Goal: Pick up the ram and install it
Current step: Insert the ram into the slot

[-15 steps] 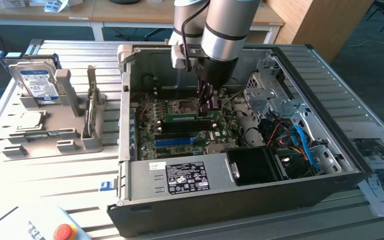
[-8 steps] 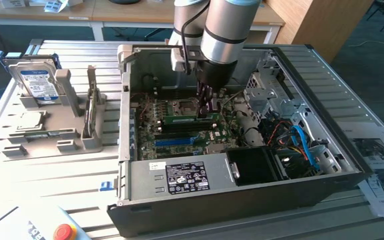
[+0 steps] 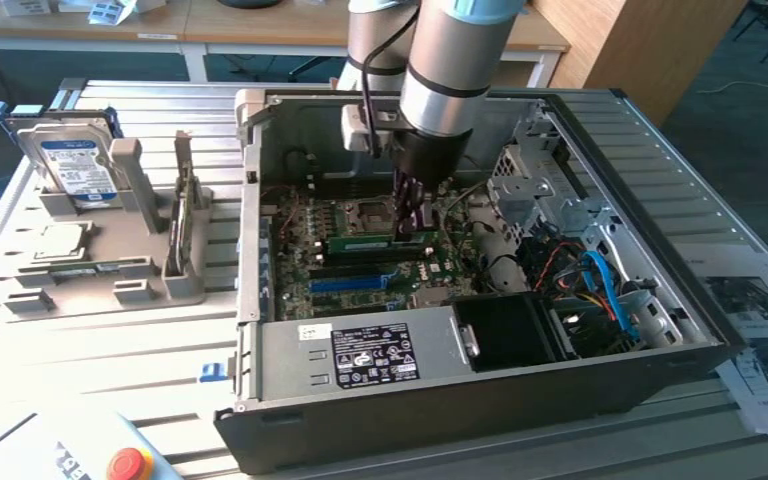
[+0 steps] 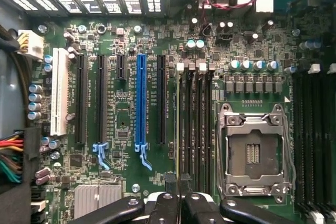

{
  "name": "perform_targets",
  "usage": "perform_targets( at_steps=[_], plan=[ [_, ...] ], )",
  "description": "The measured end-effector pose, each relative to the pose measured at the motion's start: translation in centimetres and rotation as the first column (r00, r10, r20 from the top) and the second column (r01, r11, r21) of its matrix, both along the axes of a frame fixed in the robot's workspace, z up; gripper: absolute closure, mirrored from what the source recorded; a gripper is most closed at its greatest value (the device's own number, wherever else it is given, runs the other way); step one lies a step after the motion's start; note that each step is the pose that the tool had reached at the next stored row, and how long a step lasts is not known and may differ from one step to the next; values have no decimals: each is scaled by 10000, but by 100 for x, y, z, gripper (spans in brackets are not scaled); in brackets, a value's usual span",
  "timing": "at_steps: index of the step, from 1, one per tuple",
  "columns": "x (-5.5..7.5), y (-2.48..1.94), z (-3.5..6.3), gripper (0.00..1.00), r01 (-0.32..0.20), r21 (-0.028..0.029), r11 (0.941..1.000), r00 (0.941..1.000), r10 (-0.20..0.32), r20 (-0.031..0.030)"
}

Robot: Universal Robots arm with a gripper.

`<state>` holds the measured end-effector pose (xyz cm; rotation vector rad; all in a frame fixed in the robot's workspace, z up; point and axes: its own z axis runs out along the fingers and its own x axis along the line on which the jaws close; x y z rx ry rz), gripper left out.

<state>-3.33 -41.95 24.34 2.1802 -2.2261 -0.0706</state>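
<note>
Jaws pinch the ram [image 3: 373, 241], the arm [image 3: 444, 60] reaching straight down into the open computer case [image 3: 491, 400] above the motherboard [image 4: 121, 103]

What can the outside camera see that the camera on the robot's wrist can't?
The exterior view has the robot arm, the whole computer case, the hard drive in its gray holder and a red button. The wrist view has the white slot and a row of round capacitors. Both have the green motherboard, the long blue slot and the claw shut on the ram.
</note>
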Motion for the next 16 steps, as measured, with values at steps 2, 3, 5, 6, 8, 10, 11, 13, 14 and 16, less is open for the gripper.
perform_targets(
  at_steps=[2,3,5,6,8,10,11,13,14,16],
  plan=[
    [0,0,-30,88,1,0,10000,10000,-1,-1],
    [0,0,-31,88,1,-1,10000,10000,-1,-1],
    [-1,0,-31,88,1,-2,10000,10000,-1,-1],
    [0,0,-32,88,1,-2,10000,10000,-1,-1],
    [-1,4,-42,88,1,1,10000,10000,-1,0],
    [-3,11,-54,88,2,-1,10000,10000,-2,-1],
    [-3,16,-61,88,2,-1,10000,10000,-2,-1],
    [-5,26,-71,88,1,1,10000,10000,-1,0],
    [-5,26,-71,88,0,1,10000,10000,0,-1],
    [-5,26,-71,88,0,0,10000,10000,0,0]
  ],
)
